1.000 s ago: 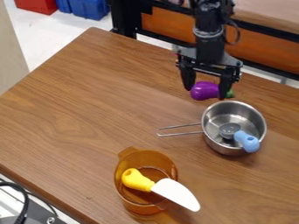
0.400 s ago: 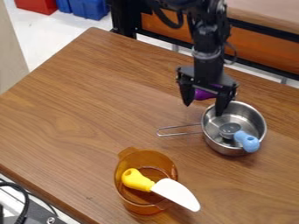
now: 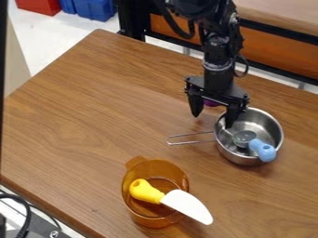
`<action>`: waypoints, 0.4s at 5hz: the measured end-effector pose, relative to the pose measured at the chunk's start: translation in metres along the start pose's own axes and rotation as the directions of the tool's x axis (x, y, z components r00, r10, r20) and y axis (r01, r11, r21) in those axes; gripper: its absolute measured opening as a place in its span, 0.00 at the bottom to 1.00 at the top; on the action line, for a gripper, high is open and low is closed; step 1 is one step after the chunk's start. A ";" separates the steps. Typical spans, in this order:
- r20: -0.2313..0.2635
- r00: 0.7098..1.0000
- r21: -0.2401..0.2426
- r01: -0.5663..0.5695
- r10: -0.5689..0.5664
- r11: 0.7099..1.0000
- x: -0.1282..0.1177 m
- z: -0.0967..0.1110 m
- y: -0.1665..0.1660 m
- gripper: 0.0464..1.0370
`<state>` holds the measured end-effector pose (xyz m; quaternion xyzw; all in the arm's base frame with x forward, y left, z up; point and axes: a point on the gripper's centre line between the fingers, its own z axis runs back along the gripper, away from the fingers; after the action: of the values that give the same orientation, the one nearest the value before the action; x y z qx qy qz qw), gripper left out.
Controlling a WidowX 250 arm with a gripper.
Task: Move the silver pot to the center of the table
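The pot [image 3: 226,148] sits upright on the worktop [image 3: 93,111], between its far edge and near edge, right of the far-left corner, its wire handle pointing left. The tool [image 3: 213,121] is spread above the pot's far-left rim, one finger over the pot's opening, the other outside it. A spoon [image 3: 262,149] with a blue handle lies in the pot. An eggplant [image 3: 212,102] is partly hidden behind the tool. Closer to the near edge, an amber cup [image 3: 178,173] holds a knife [image 3: 186,204], white blade jutting over the rim.
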<state>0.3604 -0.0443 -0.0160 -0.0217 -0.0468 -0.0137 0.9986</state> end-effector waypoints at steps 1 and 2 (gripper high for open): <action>0.006 1.000 0.006 -0.010 0.010 1.000 0.001 0.000 0.000 0.64; 0.010 1.000 0.012 -0.004 0.004 1.000 0.000 -0.001 0.000 0.35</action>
<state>0.3607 -0.0444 -0.0171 -0.0156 -0.0517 -0.0113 0.9985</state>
